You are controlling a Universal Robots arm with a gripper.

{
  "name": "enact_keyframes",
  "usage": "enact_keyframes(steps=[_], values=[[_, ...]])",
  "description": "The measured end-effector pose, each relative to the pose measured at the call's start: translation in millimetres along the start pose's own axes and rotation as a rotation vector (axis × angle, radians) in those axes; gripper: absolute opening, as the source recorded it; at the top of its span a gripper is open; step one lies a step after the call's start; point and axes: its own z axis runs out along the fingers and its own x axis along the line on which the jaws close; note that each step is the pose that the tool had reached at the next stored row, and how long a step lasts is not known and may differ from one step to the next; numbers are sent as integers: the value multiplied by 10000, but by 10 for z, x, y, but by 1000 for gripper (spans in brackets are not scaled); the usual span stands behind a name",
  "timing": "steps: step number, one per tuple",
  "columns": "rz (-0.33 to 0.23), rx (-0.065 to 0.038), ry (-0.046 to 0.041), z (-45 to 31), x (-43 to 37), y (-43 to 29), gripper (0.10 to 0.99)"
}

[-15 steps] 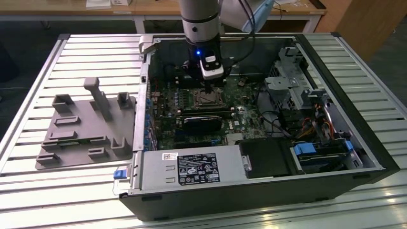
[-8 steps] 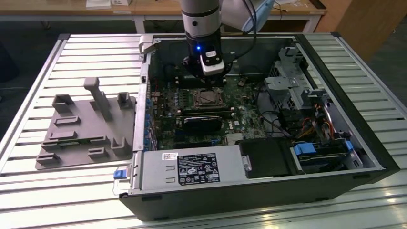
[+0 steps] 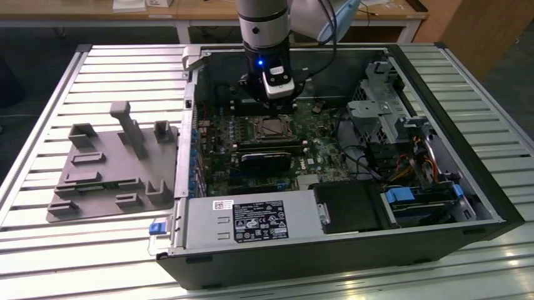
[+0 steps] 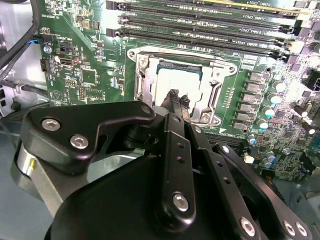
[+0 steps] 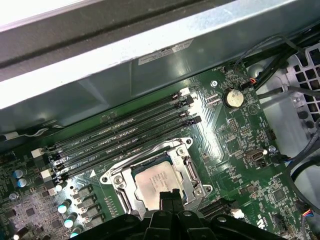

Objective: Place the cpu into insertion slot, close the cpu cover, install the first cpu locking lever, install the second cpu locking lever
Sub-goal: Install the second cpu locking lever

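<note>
The cpu (image 5: 150, 181) lies flat in the insertion slot (image 3: 271, 128), its dull silver top showing through the window of the cpu cover (image 5: 187, 167). That silvery frame lies down around the chip (image 4: 175, 77). A thin wire lever (image 5: 150, 152) runs along the socket edge nearest the memory slots. My gripper (image 5: 171, 197) hangs just above the socket's near edge, its dark fingers pressed together with nothing between them. In the second wrist view the gripper (image 4: 174, 97) points at the chip's edge. In the exterior view the gripper (image 3: 276, 100) stands over the motherboard, just behind the socket.
Long black memory slots (image 5: 125, 137) run beside the socket. The open computer case (image 3: 467, 187) holds a black block (image 3: 265, 159), a power supply (image 3: 250, 219) and drive cages (image 3: 392, 112). A grey fixture (image 3: 112, 165) sits on the slatted table at the exterior view's left.
</note>
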Motion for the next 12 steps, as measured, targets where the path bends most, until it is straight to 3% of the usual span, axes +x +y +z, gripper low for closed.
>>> enact_keyframes(steps=[6, 12], values=[[-4, 23, -10, 0, -13, -30, 102], [-1, 24, -11, 1, -53, -117, 102]])
